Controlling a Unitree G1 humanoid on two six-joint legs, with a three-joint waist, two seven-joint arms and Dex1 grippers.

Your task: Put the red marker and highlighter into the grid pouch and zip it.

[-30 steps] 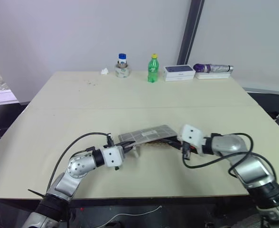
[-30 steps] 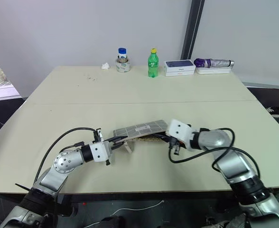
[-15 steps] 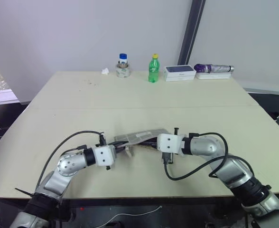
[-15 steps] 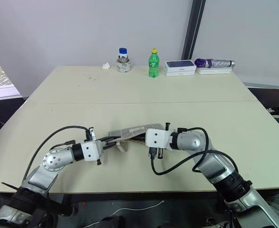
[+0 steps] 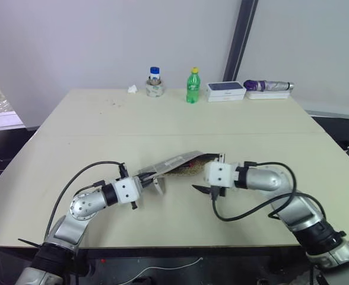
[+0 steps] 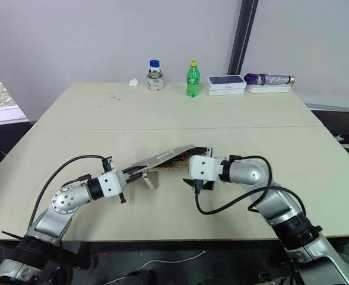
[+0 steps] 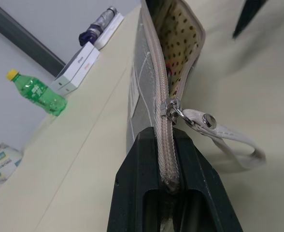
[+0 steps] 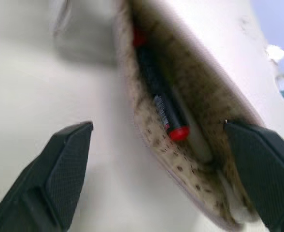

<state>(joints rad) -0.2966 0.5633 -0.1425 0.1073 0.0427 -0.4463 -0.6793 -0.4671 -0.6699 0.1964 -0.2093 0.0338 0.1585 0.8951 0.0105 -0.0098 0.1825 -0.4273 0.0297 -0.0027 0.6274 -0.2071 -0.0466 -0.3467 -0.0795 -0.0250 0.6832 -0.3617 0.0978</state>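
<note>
Grid pouch (image 5: 173, 165) lies near the front middle of the worktop (image 5: 180, 119), its open mouth tipped up and facing the right gripper. Left gripper (image 7: 167, 159) is clamped tight on the zipper end of the pouch; in the left wrist view the zipper tape runs between its two black fingers (image 7: 137, 193), with the metal slider and its pale pull strap (image 7: 219, 133) just beyond the fingertips, the strap trailing onto the worktop. The spotted tan lining shows inside the pouch mouth. Right gripper (image 5: 205, 189) sits just beside the open end of the pouch, fingers spread wide and holding nothing; in the right wrist view one finger is inside the opening against the upper flap and the other is outside over the worktop. Red marker (image 8: 161, 104) lies inside the pouch along the lining, dark barrel with a red end toward the mouth. A pale cylinder beside the marker, deeper in the pouch, may be the highlighter (image 8: 195, 140); cannot tell for sure. Zipper stands open along most of the pouch. At the far edge of the worktop, well apart from the pouch: a tape roll with a small blue-capped bottle (image 5: 154, 84), a green bottle (image 5: 192, 86), a white box (image 5: 225, 90), and a folded umbrella (image 5: 267, 85) on a second flat box.
</note>
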